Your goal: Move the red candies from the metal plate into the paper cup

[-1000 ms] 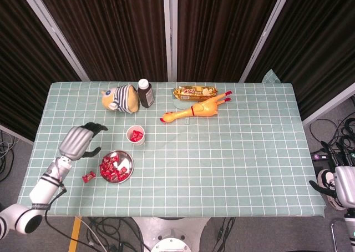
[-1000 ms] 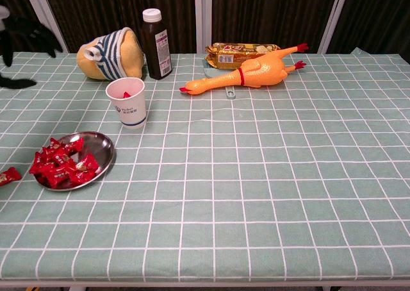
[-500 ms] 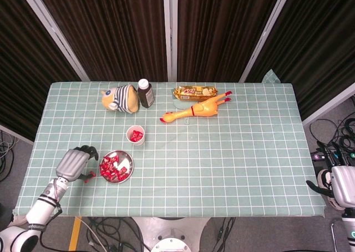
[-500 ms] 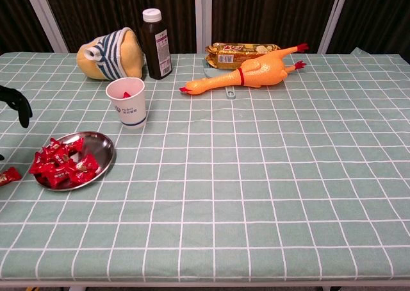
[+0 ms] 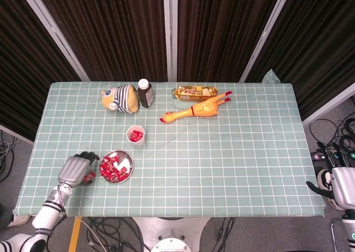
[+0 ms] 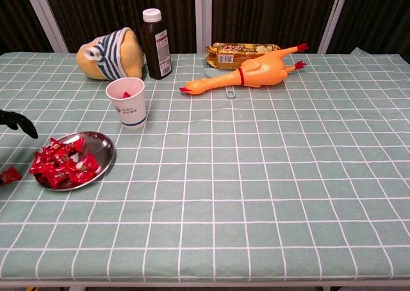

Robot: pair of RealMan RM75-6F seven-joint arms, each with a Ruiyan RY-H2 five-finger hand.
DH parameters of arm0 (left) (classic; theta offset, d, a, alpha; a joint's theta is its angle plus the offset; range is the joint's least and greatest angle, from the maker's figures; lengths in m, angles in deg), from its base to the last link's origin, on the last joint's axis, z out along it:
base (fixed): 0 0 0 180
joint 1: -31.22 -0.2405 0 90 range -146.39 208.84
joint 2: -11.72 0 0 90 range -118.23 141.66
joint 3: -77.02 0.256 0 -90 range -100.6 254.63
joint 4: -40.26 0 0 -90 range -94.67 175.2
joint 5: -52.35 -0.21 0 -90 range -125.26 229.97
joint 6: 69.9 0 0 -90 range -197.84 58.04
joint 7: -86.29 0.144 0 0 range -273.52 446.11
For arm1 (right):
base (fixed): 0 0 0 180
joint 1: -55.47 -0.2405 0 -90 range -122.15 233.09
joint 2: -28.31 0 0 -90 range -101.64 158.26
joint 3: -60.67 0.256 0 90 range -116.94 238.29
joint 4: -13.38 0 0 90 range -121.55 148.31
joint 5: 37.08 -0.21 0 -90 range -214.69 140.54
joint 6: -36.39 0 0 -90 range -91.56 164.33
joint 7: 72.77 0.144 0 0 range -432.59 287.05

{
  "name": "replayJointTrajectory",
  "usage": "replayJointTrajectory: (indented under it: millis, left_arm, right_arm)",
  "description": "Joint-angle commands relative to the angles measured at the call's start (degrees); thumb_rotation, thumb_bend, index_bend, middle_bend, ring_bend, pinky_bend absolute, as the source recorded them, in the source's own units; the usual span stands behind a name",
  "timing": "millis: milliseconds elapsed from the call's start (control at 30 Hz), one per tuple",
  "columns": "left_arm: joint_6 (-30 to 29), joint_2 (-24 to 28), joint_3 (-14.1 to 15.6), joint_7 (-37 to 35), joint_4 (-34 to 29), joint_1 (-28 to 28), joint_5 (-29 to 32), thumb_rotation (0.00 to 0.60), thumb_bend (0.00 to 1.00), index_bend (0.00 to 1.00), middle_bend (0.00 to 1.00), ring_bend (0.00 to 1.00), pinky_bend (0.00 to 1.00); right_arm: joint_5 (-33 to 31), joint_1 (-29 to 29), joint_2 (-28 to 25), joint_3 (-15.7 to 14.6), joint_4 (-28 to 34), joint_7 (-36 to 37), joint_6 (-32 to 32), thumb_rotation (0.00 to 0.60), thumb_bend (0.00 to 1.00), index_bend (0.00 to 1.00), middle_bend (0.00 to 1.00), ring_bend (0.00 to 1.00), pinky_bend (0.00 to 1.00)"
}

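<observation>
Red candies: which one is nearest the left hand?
The stray candy lying on the tablecloth left of the metal plate, right at the left hand; the rest sit on the plate and in the paper cup.

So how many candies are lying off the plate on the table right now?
1 in view: a candy lies on the table just left of the plate, under the left hand. The hand may hide others.

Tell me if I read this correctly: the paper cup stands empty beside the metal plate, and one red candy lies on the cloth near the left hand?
Not quite. The paper cup is not empty: the head view shows red candy already inside it. The rest holds: the cup stands beside the metal plate, and one stray candy lies on the cloth by the left hand.
</observation>
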Motion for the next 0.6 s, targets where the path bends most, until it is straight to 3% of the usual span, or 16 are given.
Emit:
replayJointTrajectory:
  millis: [33,600]
  left_arm:
    - [-0.4,-0.8,-0.1,0.4,1.0,-0.6,0.2,0.600,0.12,0.32,0.32,0.24,0.38]
    - [1.7,-3.2,-1.7,1.2,4.6,-1.1,2.1,0.600,0.12,0.41,0.32,0.24,0.38]
  right_arm:
    - [0.3,-0.1,-0.1,0.0,0.4,-0.4,-0.1,0.600,0.03,0.07,0.23,0.05,0.21]
    - [0.5,0.7,-0.3,-0.3,1.4,-1.1,-1.2,0.600,0.03,0.07,0.23,0.04,0.21]
